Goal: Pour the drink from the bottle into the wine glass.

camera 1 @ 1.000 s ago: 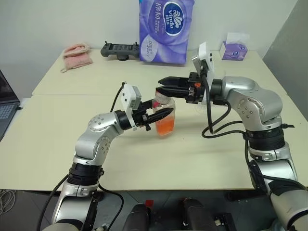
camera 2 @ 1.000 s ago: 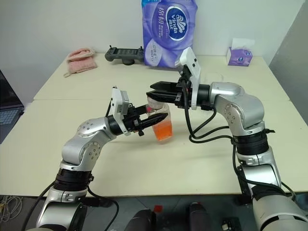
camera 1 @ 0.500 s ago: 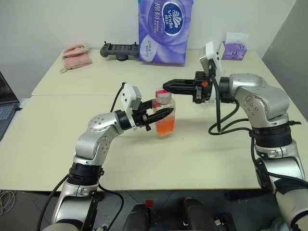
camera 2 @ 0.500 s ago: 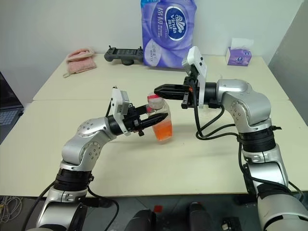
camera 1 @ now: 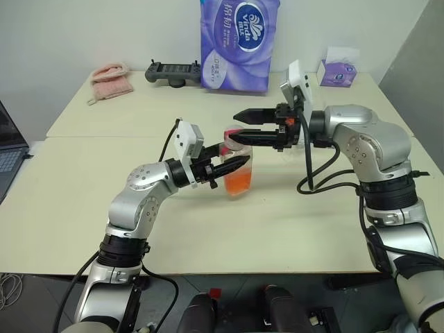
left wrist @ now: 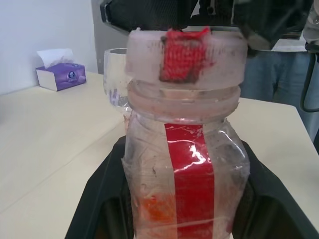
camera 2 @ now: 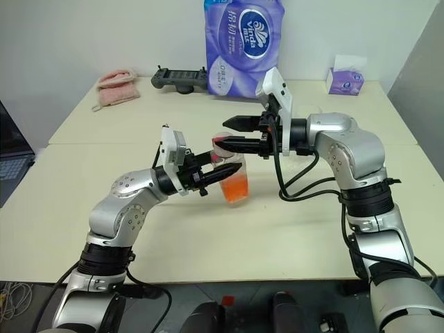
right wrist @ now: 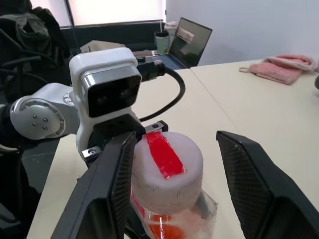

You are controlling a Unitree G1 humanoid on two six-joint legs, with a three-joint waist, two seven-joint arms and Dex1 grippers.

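Left gripper clamps the bottle upright mid-table, orange-red drink low inside; right gripper is parted, one finger beside the white-and-red cap, one clear; wine glass just behind

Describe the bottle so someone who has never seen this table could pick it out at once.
Start at the big purple tissue pack at the back of the cream table, then come forward to where the two arms meet. The bottle stands there, clamped in the left gripper, the right gripper open around its cap. Nothing else here is clear plastic with orange-red drink and a red-striped white cap.
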